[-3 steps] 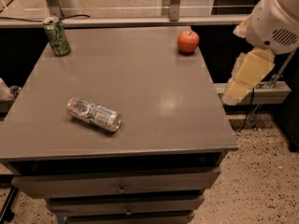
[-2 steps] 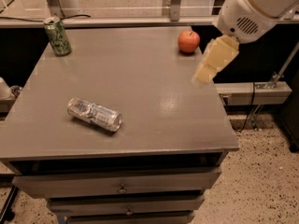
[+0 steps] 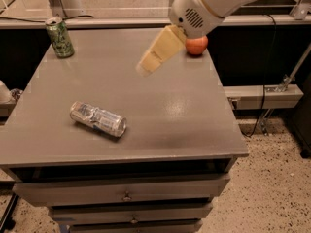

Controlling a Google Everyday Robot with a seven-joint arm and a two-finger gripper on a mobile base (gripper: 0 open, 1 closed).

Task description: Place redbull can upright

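Observation:
The redbull can (image 3: 98, 119) lies on its side on the grey table top (image 3: 160, 110), left of the middle toward the front, its shiny end pointing right and toward the front. My gripper (image 3: 146, 67) hangs over the middle of the table on the white arm (image 3: 204, 6) that reaches in from the upper right. It is well above and to the right of the can, apart from it, with nothing seen in it.
A green patterned can (image 3: 59, 37) stands upright at the back left corner. A red-orange apple (image 3: 196, 45) sits at the back right, partly behind the arm. The table has drawers (image 3: 126, 195) below; speckled floor lies to the right.
The arm has swung in from the right side of the table to over its middle, bringing the gripper closer to the lying can. The cans and apple have not moved.

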